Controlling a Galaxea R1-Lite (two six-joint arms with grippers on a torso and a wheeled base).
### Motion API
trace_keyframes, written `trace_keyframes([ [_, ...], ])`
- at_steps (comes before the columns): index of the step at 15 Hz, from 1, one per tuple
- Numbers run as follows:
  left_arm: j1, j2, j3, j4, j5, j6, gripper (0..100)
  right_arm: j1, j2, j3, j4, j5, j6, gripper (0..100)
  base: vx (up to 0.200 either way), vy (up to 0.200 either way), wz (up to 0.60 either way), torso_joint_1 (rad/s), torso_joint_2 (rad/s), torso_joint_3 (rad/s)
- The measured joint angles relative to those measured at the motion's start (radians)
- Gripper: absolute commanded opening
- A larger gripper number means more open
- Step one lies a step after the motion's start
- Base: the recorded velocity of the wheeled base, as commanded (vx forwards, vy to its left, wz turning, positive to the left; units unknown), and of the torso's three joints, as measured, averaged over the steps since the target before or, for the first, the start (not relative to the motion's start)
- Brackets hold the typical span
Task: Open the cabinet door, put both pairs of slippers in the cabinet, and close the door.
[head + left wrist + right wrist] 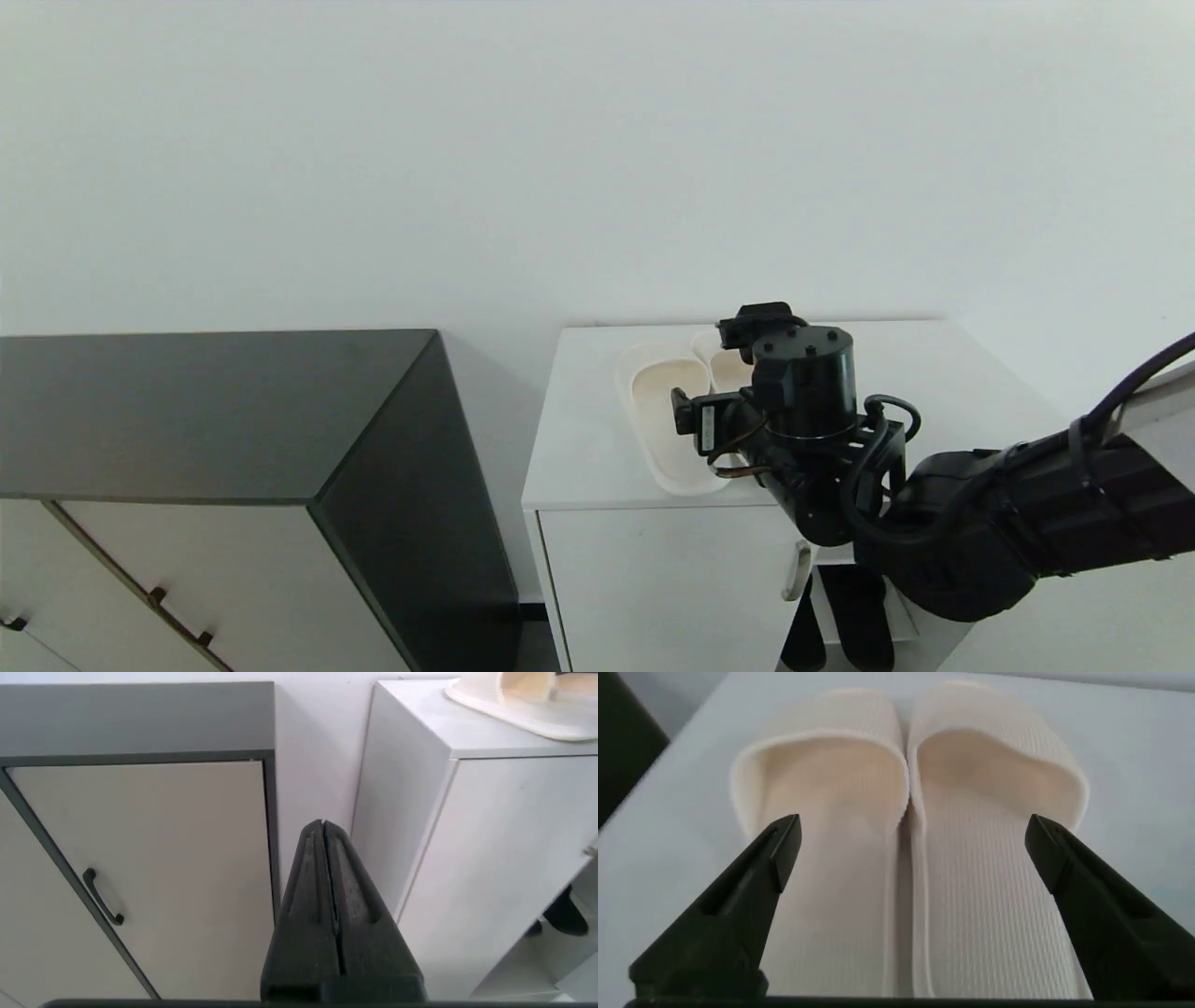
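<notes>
A cream pair of slippers (pixel 667 411) lies side by side on top of the white cabinet (pixel 579 448). My right gripper (pixel 915 835) hangs open just above the pair (pixel 915 859), one finger (pixel 752 891) on each outer side, touching nothing. The right arm's wrist (pixel 803 392) covers part of the pair. The cabinet's right half stands open, and a black pair of slippers (pixel 845 621) rests inside, low down. My left gripper (pixel 323 835) is shut on nothing, low in front of the gap between the two cabinets.
A dark-topped cabinet (pixel 215 411) with pale doors and dark handles (pixel 103 896) stands left of the white one, with a narrow gap between them. A closed white door panel (pixel 663 588) carries a handle (pixel 796 569) at its right edge. A plain wall is behind.
</notes>
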Motion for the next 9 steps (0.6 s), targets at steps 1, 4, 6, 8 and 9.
trace_keyframes([
  [1,0.000,0.000,0.000,0.000,0.000,0.000,0,0.002,0.007,-0.001,-0.001,0.008,0.000,100,0.000,0.000,0.00,0.000,0.00,0.000],
  [4,0.000,0.000,0.000,0.000,0.000,0.000,0,-0.002,0.033,-0.025,-0.002,0.021,0.002,100,0.000,0.000,0.00,0.000,0.00,0.000],
  [6,0.000,0.000,0.000,0.000,0.000,0.000,0,-0.022,0.068,-0.063,-0.001,0.037,0.002,100,0.000,0.000,0.00,0.000,0.00,0.000],
  [8,-0.001,0.000,0.000,0.000,0.000,-0.001,0,-0.049,0.111,-0.119,0.000,0.056,-0.001,100,0.000,0.000,0.00,0.000,0.00,0.000],
  [9,0.000,0.000,0.000,0.000,0.000,-0.001,0,-0.060,0.131,-0.145,0.004,0.067,-0.003,100,0.000,0.000,0.00,0.000,0.00,0.000],
])
